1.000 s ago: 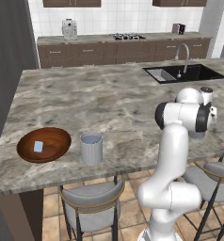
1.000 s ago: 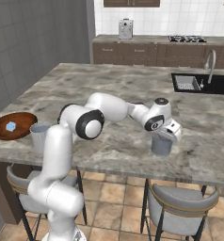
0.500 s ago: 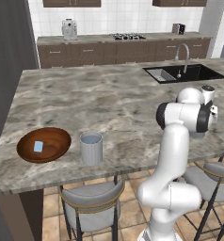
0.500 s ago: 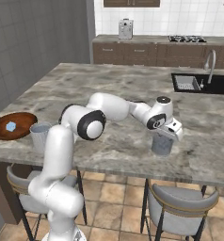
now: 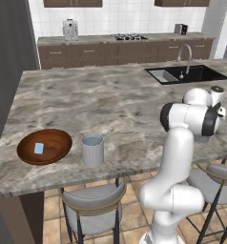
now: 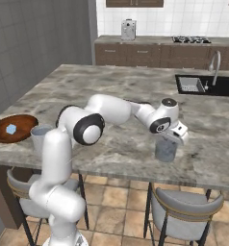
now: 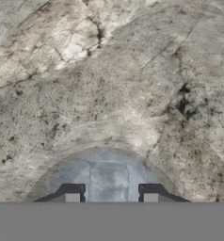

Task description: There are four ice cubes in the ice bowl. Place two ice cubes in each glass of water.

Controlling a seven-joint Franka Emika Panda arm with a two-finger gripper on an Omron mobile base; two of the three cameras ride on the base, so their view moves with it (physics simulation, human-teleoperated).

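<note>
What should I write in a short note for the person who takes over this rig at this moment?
Tool: fingers apart, just above the right glass. A pale square shows between them; I cannot tell if it is a cube in the water.
Ice bowl: at the counter's left end, with one ice cube in it.
Left glass: beside the bowl.
Done: three cubes seem to be out of the bowl.
Left: check each glass's count, then move the last cube.

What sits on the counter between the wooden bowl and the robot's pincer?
In the right base view, one glass beside the ice bowl; then bare marble to the pincer.
</note>
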